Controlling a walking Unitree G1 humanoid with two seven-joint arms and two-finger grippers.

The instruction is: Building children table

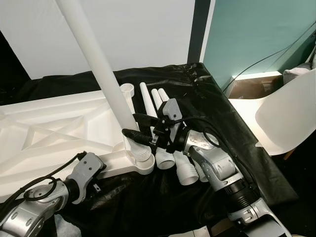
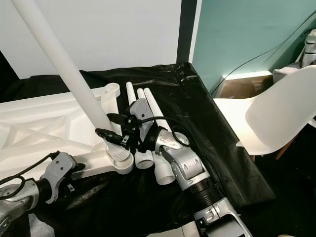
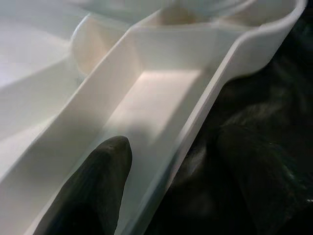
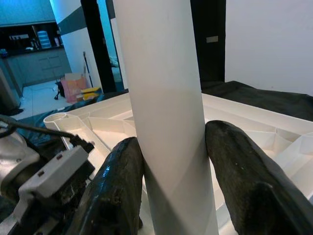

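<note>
From the left eye view we see the long white plastic table leg point(image 1: 101, 69) standing tilted, its top leaning away to the far left and its ribbed lower end seated in the round corner socket point(image 1: 140, 162) of the white moulded plastic tabletop point(image 1: 44, 131), which lies underside up on the black plastic sheet point(image 1: 217, 123). The right gripper point(image 1: 134, 126) reaches in from the right and takes the leg just above the socket, so the leg's long axis runs up and away from the pincer, not across it. The left gripper point(image 1: 94, 165) sits at the near edge of the tabletop, left of the socket. We judge that the coming turn or push must follow that slanted axis, and that the right arm is the one placed to do it. In the right eye view the three spare white plastic legs point(image 2: 148, 123) lie side by side just right of the socket, their long axes running near to far, touching one another, with a white moulded chair point(image 2: 276, 123) well apart on the right. In the left wrist view a black finger point(image 3: 93, 196) rests inside a rib pocket of the tabletop; we cannot tell how its pincer stands. In the right wrist view the two black fingers point(image 4: 120, 191) press on either side of the leg, pinching it.
</note>
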